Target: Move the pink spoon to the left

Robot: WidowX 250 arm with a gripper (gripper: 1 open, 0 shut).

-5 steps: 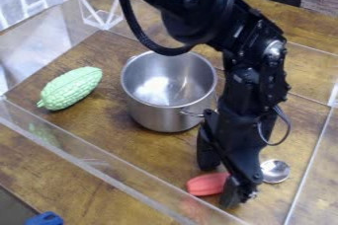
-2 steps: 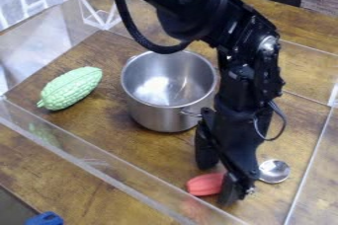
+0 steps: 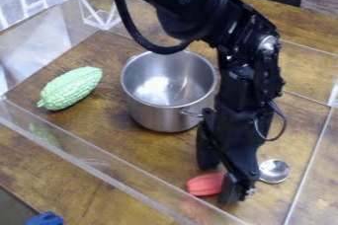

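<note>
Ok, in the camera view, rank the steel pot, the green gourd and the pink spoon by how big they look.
1. The steel pot, clearly largest.
2. The green gourd, about half the pot's width.
3. The pink spoon, smallest, though the gripper hides its middle, so its full length is partly a guess.

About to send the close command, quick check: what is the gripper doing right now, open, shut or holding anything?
Gripper: open, lowered over the pink spoon, jaws not closed on it. Nothing held.

Wooden table, green gourd, steel pot, pink spoon
</note>
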